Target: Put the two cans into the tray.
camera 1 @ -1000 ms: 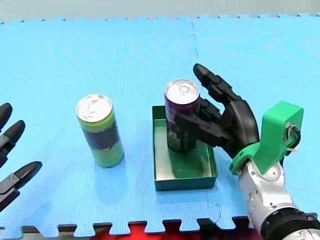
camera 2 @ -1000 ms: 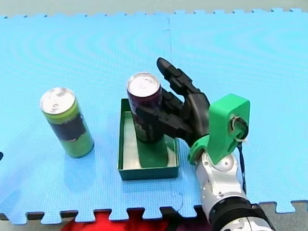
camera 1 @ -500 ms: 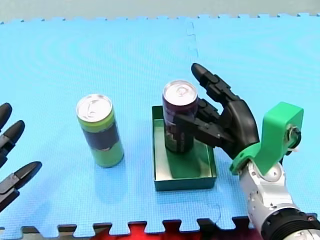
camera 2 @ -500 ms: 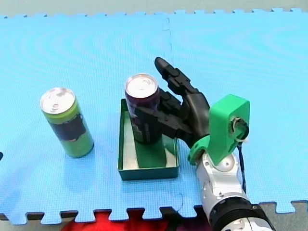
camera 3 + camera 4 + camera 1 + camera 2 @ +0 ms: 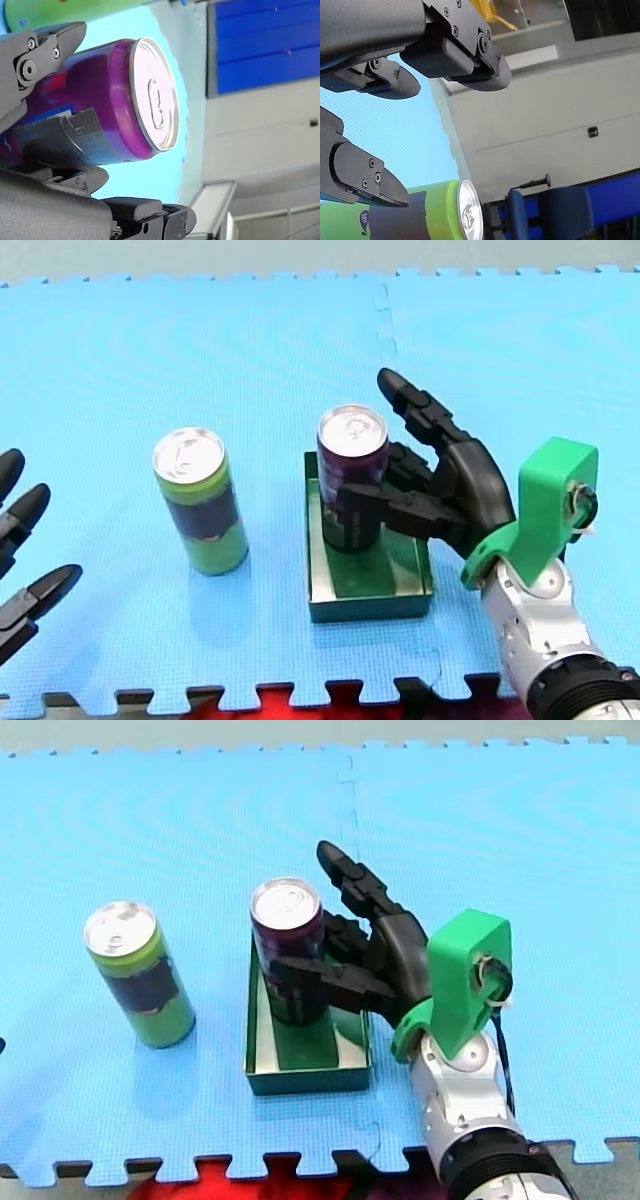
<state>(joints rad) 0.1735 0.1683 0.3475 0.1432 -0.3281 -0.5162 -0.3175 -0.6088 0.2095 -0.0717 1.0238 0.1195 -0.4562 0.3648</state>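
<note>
Across the blue foam mat [image 5: 500, 360], the tray [image 5: 370, 605] sits central. Our right hand [image 5: 430, 495] clasps the purple can [image 5: 352, 455] upright inside it, likely steadying the placement. The green can [image 5: 200, 505] stands left of the tray, toward our left hand [image 5: 25, 550], which holds nothing.

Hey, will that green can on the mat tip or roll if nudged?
Tall, narrow and upright on the foam mat, the green can near the left hand would probably tip if pushed high. Once down, its round body would likely roll. The purple can shows no dent in the right hand's grasp, so this one is likely stiff too.
</note>
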